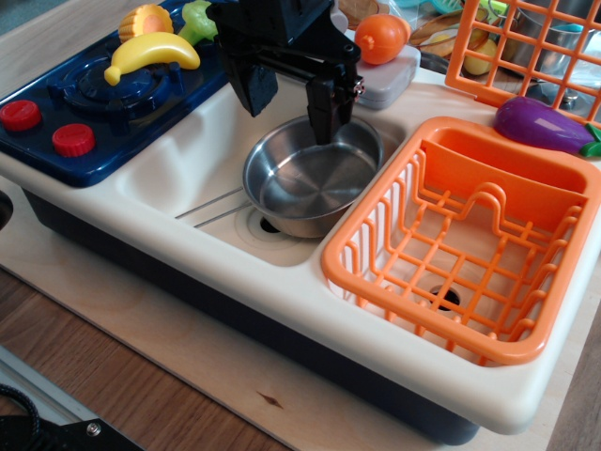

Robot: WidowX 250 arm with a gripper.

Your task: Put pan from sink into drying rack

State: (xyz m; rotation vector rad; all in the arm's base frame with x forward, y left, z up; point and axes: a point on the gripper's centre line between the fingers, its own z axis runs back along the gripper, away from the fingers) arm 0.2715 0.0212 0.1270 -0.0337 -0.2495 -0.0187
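While the wooden desk carries the whole toy kitchen unit, the cream sink takes up the middle of it, with a blue stove to its left and the orange drying rack sitting in the basin to its right. Behind the rack, an orange grid panel leans at the back, with a taller steel pot partly visible through it. The black arm reaches down from the top of the view, and its claw hangs above the back rim of the pan. Both jaws are spread apart and grip nothing; the right one points down just at the pan's far edge, though I cannot tell whether it touches the metal. The pan lies inside the sink, tilted a little, resting over the dark drain hole and close to the rack's left wall. Its handle is not visible. A purple eggplant lies beside the rack's far right corner. A yellow banana rests on the stove, and an orange fruit sits on a grey block behind the sink. Two red knobs mark the stove's front.
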